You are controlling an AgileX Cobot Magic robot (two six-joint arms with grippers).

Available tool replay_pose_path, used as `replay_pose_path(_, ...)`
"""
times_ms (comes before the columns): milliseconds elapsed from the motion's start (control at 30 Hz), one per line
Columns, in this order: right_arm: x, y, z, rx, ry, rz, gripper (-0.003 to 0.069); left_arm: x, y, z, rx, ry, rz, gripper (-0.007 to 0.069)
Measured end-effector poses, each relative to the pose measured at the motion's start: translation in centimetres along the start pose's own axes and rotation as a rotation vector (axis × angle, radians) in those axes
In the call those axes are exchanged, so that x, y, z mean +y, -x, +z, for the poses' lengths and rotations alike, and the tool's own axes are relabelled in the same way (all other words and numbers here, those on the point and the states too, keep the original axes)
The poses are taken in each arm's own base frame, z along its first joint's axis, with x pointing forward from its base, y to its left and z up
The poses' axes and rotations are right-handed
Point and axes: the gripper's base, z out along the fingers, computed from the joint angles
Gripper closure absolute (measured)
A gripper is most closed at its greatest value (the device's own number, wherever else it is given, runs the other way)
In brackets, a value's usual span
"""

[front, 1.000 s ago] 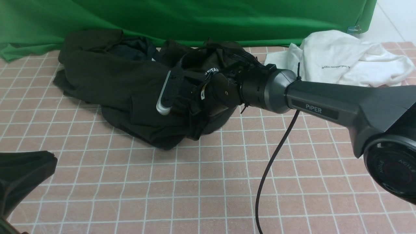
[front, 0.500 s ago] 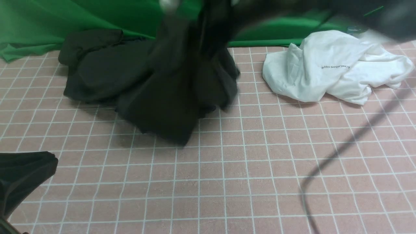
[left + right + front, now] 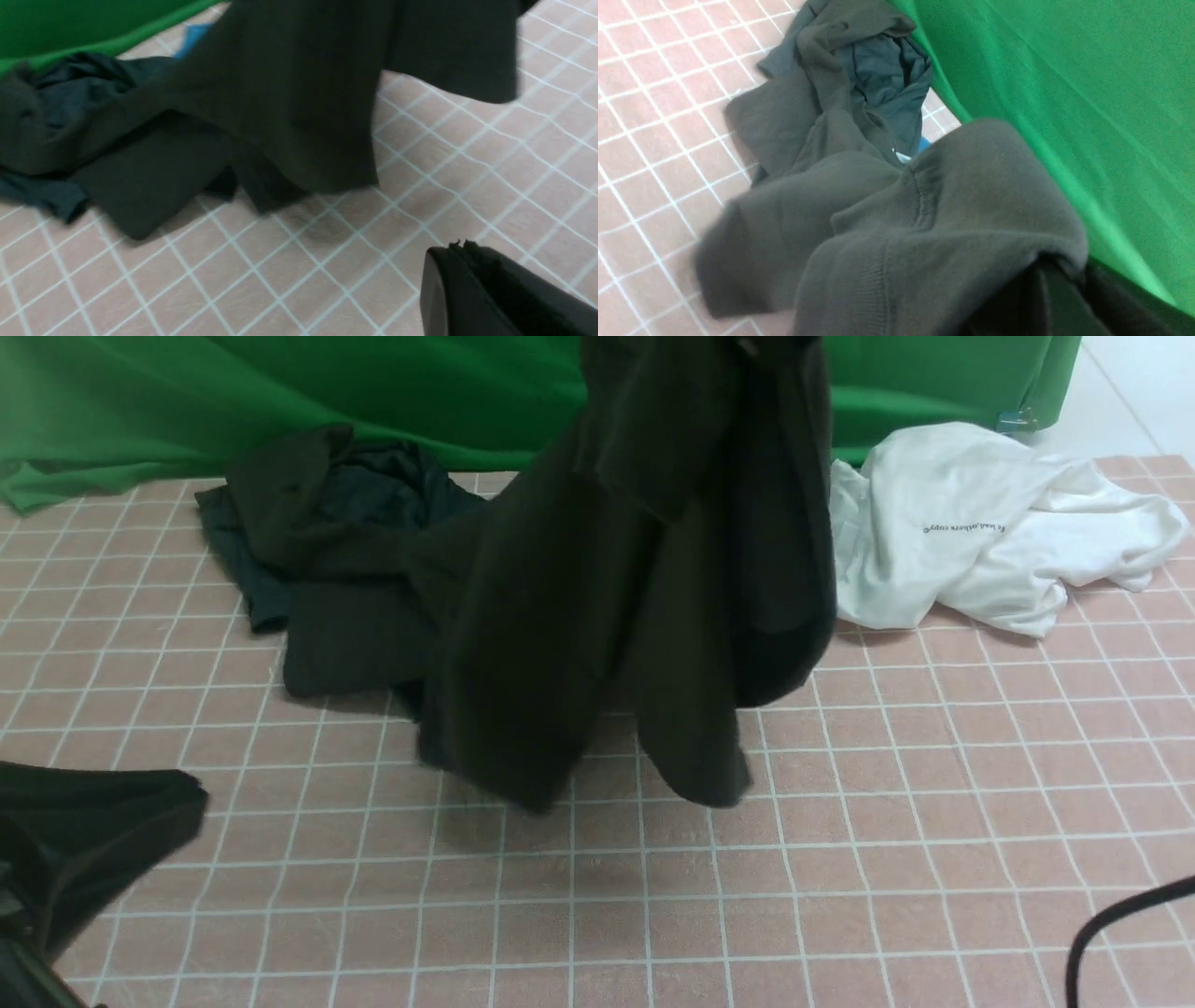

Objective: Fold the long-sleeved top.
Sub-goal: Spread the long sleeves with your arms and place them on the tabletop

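The long-sleeved top (image 3: 635,597) is a brownish-black knit that hangs from above the front view's upper edge. Its lower folds hang just above the tiled table, and one part still lies flat to the left. In the right wrist view the top (image 3: 924,224) drapes over my right gripper (image 3: 1045,289) and hides the jaws; the gripper is shut on the cloth. The top (image 3: 289,93) also hangs across the left wrist view. My left gripper (image 3: 93,840) sits low at the near left, away from the garment. Its fingertips (image 3: 460,247) are pressed together on nothing.
A greenish-black shirt (image 3: 373,499) lies crumpled at the back left, partly under the top. A white tee (image 3: 980,532) is bunched at the back right. A green backdrop (image 3: 373,392) closes off the far side. A black cable (image 3: 1120,915) loops in at the near right.
My right arm has risen from low over the dark pile to above the frame. It pulled the long-sleeved top up and to the right and uncovered the shirt beneath. The left gripper barely moved.
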Motion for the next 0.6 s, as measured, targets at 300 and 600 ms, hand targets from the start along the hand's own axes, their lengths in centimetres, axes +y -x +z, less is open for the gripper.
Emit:
replay_pose_path(300,0.2,0.4,-6.7,-0.137,0.049,0.067,0.0603,0.6,1.9,1.1,0.003,-0.019,0.007,0.0603)
replay_pose_path(600,1.4,0.5,-10.6,-0.226,0.148,0.072,0.0603,0.6,2.9,4.0,0.064,-0.117,-0.005,0.0603)
